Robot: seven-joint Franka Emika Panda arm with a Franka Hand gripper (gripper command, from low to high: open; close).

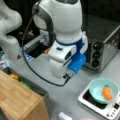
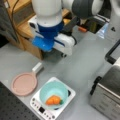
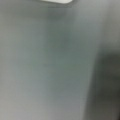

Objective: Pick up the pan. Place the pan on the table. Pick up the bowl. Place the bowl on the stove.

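Note:
The teal bowl (image 1: 103, 90) (image 2: 53, 93) sits on the white stove (image 1: 100, 108) (image 2: 37, 106), with an orange piece of food inside it. On the grey table (image 2: 82, 67) at a front view's left lies the flat pink pan (image 2: 24, 83), white handle toward the arm. My gripper (image 2: 64, 51) (image 1: 58, 71) hangs above bare table, apart from the bowl and pan; its fingertips show below the gripper's body. The wrist view shows only grey table (image 3: 50, 65) and a white edge at the top.
A silver toaster oven (image 1: 102, 52) (image 2: 107, 92) with black knobs stands beside the stove. A light wooden block (image 1: 20, 100) (image 2: 25, 28) and a bin with small items (image 1: 15, 77) flank the arm's other side.

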